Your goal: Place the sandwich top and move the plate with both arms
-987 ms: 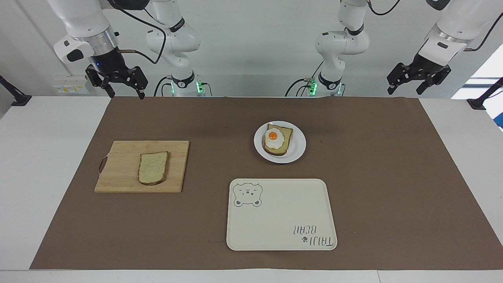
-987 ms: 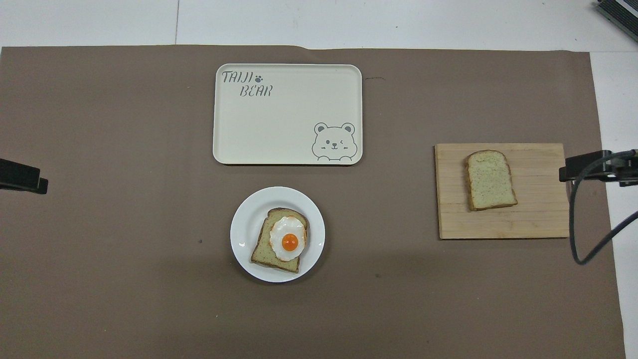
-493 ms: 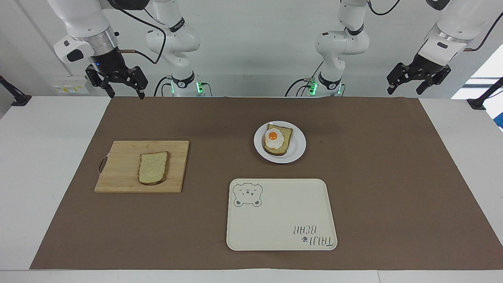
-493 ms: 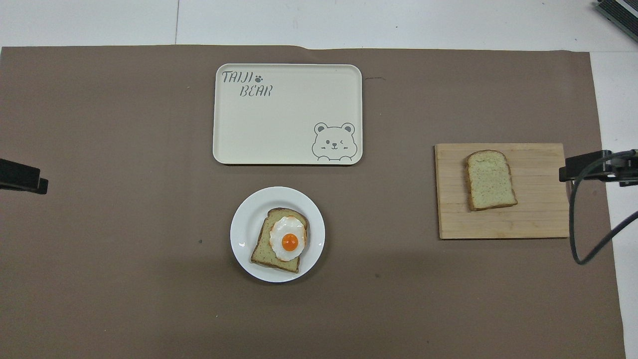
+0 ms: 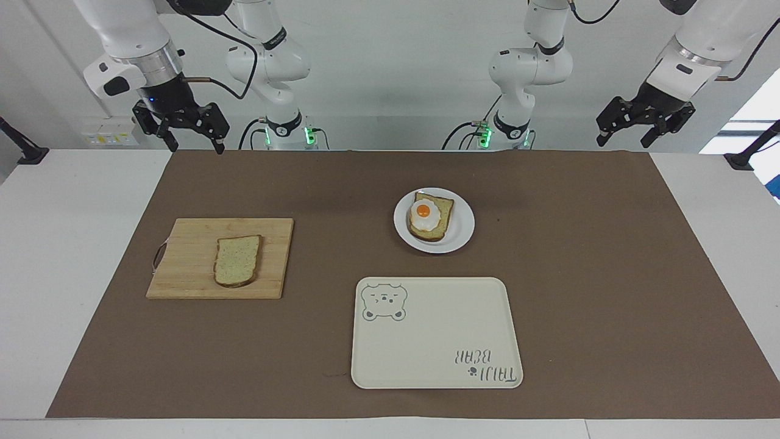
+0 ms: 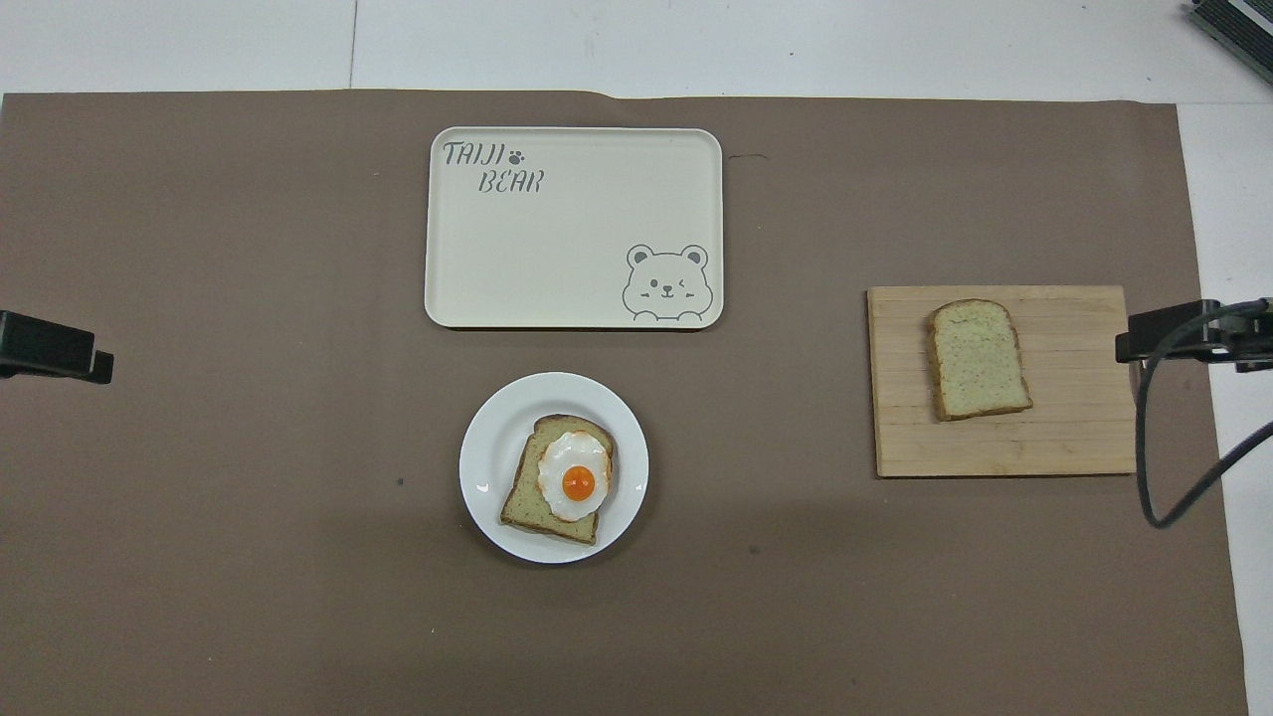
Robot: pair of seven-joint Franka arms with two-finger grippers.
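Both grippers, right and left, hang open and empty (nothing started). The right should straddle the sandwich top by its crust edges on the board.

In the overhead view each black two-finger gripper is cut off by the picture's edge: only a dark tip of the left gripper and of the right gripper shows (fingers out of sight there).

The round white plate is partly covered by the egg-topped bread slice.

White plate; tan speckled sandwich top; cream bear-printed tray
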